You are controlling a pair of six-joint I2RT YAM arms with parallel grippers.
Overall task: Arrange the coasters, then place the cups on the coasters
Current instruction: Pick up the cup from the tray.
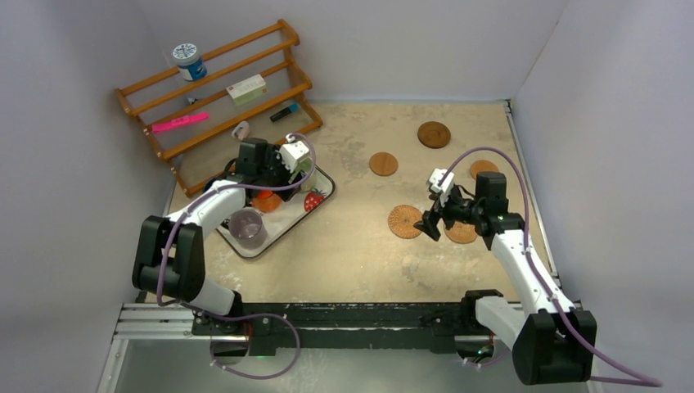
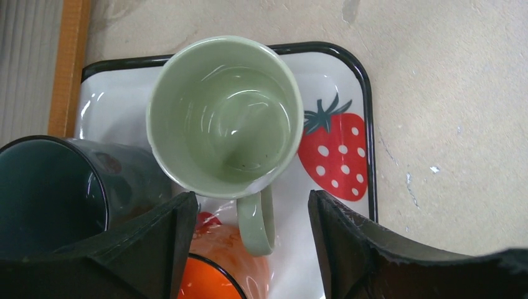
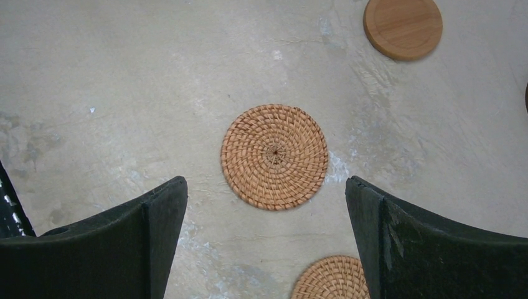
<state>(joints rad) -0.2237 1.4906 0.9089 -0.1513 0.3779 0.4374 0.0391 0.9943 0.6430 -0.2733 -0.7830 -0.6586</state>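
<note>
A pale green cup [image 2: 225,115] stands upright on the strawberry-print tray [image 2: 348,68]. My left gripper [image 2: 251,196] is open, and its jaws straddle the cup's handle [image 2: 256,221] with a gap on each side. A dark cup [image 2: 50,193] and an orange cup [image 2: 208,280] crowd the left jaw. A translucent purple cup [image 1: 247,227] sits at the tray's near end. My right gripper [image 3: 264,182] hangs open and empty over a wicker coaster [image 3: 274,156], with a second wicker coaster [image 3: 330,278] by its right finger. Three wooden coasters [image 1: 383,164] [image 1: 434,134] [image 1: 484,169] lie farther back.
A wooden rack [image 1: 221,90] stands at the back left, holding a blue-and-white lidded jar [image 1: 189,61], a small box and a pink marker. White walls close in the table on the left, back and right.
</note>
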